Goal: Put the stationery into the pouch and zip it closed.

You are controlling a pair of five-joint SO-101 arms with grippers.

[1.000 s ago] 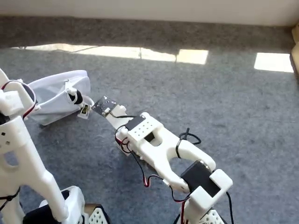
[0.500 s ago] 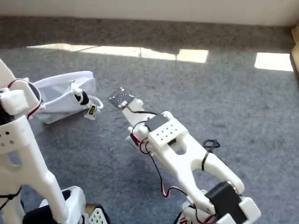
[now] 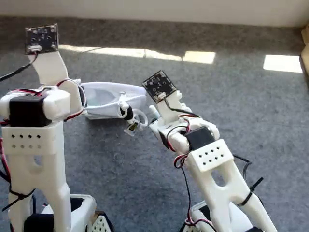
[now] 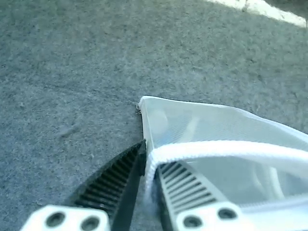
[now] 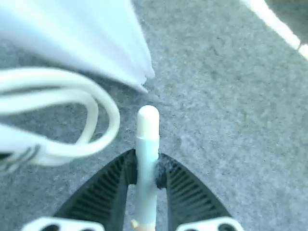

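Observation:
A white mesh pouch [image 3: 104, 99] lies on the grey carpet between the two arms. My left gripper [image 4: 147, 161] is shut on the pouch's [image 4: 216, 130] white zipper edge near its corner. My right gripper [image 5: 146, 159] is shut on a white pen [image 5: 147, 125] that points toward the pouch [image 5: 72, 38] and sits just short of its end. Beside the pen tip hangs a white cord loop [image 5: 96, 110]. In the high view the right arm [image 3: 193, 140] stands raised at the pouch's right end, where a black piece [image 3: 128, 112] and a small tag [image 3: 131, 128] stick out.
Grey carpet [image 3: 231, 106] lies open to the right and in front of the pouch. Sunlit patches [image 3: 198, 58] cross the far floor below a pale wall. A brown object [image 3: 305, 43] shows at the right edge.
The right arm has risen and pulled back from its low stretch. The pouch has shifted to the right, toward the middle.

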